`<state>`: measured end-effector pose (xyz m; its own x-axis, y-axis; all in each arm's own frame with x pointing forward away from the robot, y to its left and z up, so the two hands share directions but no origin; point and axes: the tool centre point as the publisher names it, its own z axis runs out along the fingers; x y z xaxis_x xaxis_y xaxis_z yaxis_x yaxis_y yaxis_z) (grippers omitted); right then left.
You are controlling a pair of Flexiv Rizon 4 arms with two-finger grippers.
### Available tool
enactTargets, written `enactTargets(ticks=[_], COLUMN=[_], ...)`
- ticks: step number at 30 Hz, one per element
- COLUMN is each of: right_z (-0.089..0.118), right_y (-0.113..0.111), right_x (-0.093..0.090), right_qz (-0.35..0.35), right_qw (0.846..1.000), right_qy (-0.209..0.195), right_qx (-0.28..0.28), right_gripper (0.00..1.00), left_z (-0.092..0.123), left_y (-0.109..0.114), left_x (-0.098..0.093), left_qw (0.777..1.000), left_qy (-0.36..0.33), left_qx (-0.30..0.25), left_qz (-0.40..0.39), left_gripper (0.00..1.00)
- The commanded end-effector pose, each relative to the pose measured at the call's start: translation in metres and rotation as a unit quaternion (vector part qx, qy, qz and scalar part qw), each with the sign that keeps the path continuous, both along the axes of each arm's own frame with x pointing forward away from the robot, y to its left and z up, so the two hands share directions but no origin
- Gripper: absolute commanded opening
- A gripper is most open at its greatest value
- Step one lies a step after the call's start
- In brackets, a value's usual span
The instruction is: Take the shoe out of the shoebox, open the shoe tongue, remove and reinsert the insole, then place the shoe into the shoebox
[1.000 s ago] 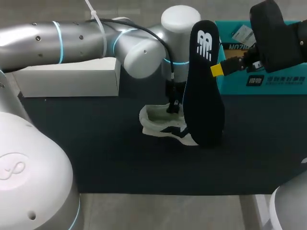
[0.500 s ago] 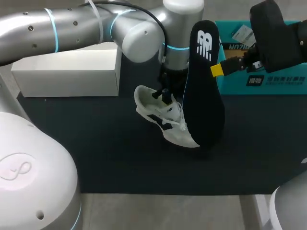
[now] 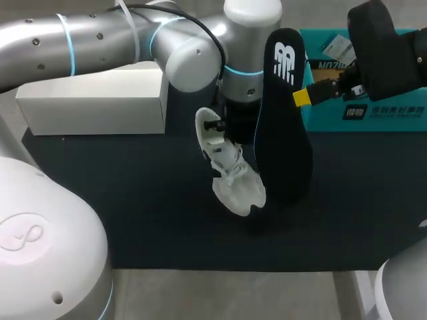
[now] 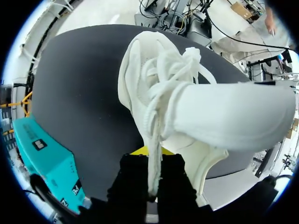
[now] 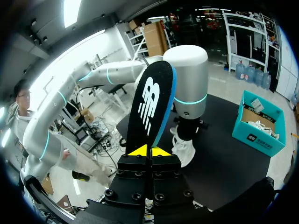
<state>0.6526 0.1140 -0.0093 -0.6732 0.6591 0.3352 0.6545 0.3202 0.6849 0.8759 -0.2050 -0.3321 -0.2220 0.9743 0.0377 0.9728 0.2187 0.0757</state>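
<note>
1. Over the middle of the counter (image 3: 133,213), the left gripper (image 3: 217,127) is clamped on the white shoe (image 3: 230,170) at its heel rim. The shoe hangs heel up, with the toe tipped down and toward the near side.
2. The left wrist view backs that up. The shoe (image 4: 187,93) rim is pinched between the two fingers of the left gripper (image 4: 149,151), the laces (image 4: 163,79) are bunched just ahead of it, and the dark counter (image 4: 79,84) is underneath.
3. The right gripper (image 3: 303,97) comes in from the far right and is grasping the black insole (image 3: 283,113) by its edge. The insole stands upright just right of the shoe, white logo up top. Can't tell if the two touch.
4. In the right wrist view, the insole (image 5: 149,107) sticks straight up from between the yellow tips of the right gripper (image 5: 149,150), with the shoe (image 5: 183,148) just beyond it.
5. The teal shoebox (image 3: 373,113) sits open at the far right, behind the insole. A white box (image 3: 93,107) sits at the far left.
</note>
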Motion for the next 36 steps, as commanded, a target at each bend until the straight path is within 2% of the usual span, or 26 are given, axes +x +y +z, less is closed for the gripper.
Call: enactTargets(ticks=[1, 10, 15, 23, 36], right_z=[0.001, 0.001, 0.001, 0.001, 0.001], right_y=[0.003, 0.003, 0.003, 0.003, 0.003], right_x=[0.003, 0.003, 0.003, 0.003, 0.003], right_qz=[0.000, 0.000, 0.000, 0.000, 0.000], right_qw=[1.000, 1.000, 1.000, 1.000, 1.000], right_qy=[0.002, 0.002, 0.002, 0.002, 0.002], right_qx=[-0.002, -0.002, -0.002, -0.002, -0.002], right_gripper=[0.00, 0.00, 0.00, 0.00, 0.00], left_z=[0.003, 0.000, -0.006, -0.014, -0.021], left_y=[0.002, -0.015, -0.023, -0.032, -0.027], left_x=[0.003, 0.017, 0.023, 0.035, 0.054], left_qw=[0.994, 0.993, 0.995, 0.992, 0.987], left_qy=[-0.003, -0.017, -0.027, -0.017, -0.011], left_qx=[0.003, 0.015, 0.018, 0.032, 0.071], left_qz=[-0.112, -0.117, -0.096, -0.121, -0.142], left_gripper=[0.00, 0.00, 0.00, 0.00, 0.00])
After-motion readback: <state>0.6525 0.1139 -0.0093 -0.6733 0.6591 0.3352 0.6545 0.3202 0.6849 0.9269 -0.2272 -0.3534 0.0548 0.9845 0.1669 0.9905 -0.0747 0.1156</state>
